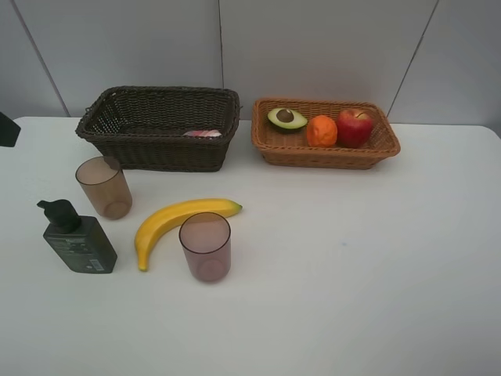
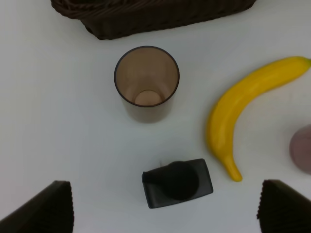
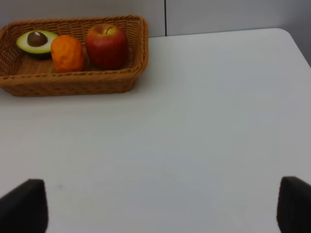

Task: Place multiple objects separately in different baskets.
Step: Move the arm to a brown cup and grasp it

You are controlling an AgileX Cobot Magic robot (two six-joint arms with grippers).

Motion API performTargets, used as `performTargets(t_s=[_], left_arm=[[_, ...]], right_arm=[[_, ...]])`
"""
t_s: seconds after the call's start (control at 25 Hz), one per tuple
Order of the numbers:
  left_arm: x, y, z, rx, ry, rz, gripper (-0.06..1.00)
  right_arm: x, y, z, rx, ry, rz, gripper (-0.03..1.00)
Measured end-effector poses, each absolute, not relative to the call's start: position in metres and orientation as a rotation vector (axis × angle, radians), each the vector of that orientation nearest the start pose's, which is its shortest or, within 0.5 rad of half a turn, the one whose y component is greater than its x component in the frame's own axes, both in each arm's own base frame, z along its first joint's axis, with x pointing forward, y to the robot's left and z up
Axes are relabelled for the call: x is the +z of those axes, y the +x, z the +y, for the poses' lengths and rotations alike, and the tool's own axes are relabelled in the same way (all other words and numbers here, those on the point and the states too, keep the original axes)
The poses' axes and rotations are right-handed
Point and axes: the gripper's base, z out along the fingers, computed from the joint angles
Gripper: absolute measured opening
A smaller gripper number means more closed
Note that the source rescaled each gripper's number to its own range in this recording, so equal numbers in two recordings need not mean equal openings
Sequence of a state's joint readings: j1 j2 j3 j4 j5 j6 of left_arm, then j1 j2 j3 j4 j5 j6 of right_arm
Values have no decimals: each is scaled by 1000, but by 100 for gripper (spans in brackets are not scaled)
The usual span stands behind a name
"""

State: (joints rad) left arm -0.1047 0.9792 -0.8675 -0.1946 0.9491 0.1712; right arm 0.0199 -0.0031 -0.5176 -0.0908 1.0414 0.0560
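Observation:
The dark brown basket (image 1: 160,149) holds a pink and white piece. The light basket (image 1: 376,149) holds the avocado half (image 1: 286,118), orange (image 1: 322,131) and apple (image 1: 355,127). On the table lie the banana (image 1: 176,223), two cups (image 1: 104,187) (image 1: 206,247) and the green pump bottle (image 1: 78,239). My left gripper (image 2: 165,214) is open above the pump bottle (image 2: 177,183), with one cup (image 2: 146,82) and the banana (image 2: 238,111) beyond it. My right gripper (image 3: 155,206) is open and empty over bare table, well away from the light basket (image 3: 73,82).
The white table (image 1: 352,258) meets a grey wall behind the baskets. A dark part of the left arm (image 1: 8,129) shows at the left edge of the exterior high view. The table's right edge (image 3: 294,41) shows in the right wrist view.

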Motion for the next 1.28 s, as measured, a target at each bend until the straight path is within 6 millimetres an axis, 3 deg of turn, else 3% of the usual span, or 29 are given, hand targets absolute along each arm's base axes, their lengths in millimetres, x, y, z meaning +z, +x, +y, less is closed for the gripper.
performTargets(t_s=[0.24, 0.52, 0.8, 1.28], left_arm=[[302, 223, -39, -218, 346, 2635, 100], [275, 265, -49, -314, 430, 2724, 100], [246, 288, -58, -304, 529, 2753, 100], [208, 304, -89, -181, 770, 2731, 100]], right_arm=[[284, -7, -7, -59, 40, 2001, 99], [284, -7, -7, -59, 40, 2001, 99], [284, -7, -7, -59, 40, 2001, 99], [284, -7, -7, -59, 40, 2001, 99]])
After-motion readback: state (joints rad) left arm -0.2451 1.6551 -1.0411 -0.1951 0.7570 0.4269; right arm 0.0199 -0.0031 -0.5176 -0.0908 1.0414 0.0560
